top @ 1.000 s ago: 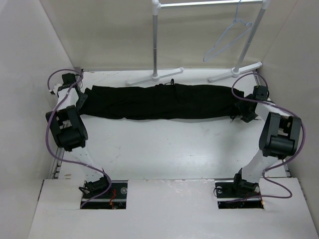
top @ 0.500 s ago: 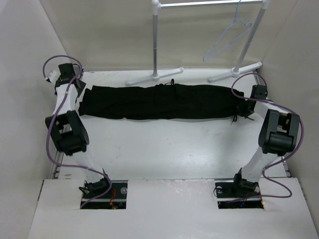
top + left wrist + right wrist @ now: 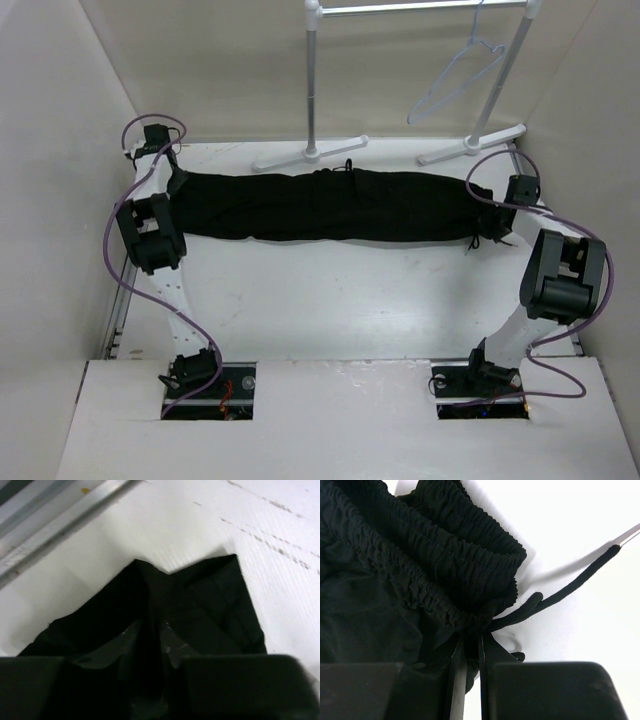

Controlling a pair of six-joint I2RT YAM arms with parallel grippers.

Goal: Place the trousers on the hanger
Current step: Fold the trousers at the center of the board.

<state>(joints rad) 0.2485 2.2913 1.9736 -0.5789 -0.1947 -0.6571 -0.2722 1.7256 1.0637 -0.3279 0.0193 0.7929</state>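
Note:
The black trousers [image 3: 320,205] lie stretched left to right across the back of the table. My left gripper [image 3: 178,183] is at their left end. In the left wrist view the gripper [image 3: 151,635] is shut, with a fold of the trousers [image 3: 210,605] pinched between its fingers. My right gripper [image 3: 490,228] is at the right end. In the right wrist view it [image 3: 469,655] is shut on the gathered waistband of the trousers [image 3: 395,580], beside the drawstring [image 3: 570,587]. The thin pale hanger [image 3: 455,85] hangs tilted from the rack rail, above and behind the trousers' right end.
Two white rack poles [image 3: 314,80] [image 3: 508,70] stand behind the trousers, and their feet [image 3: 310,155] reach onto the table. Walls close in on the left and right. A metal rail [image 3: 50,515] runs along the table's left edge.
The left arm has swung back and to the right, and its gripper has closed on the trousers' left end. The right gripper has closed on the waistband.

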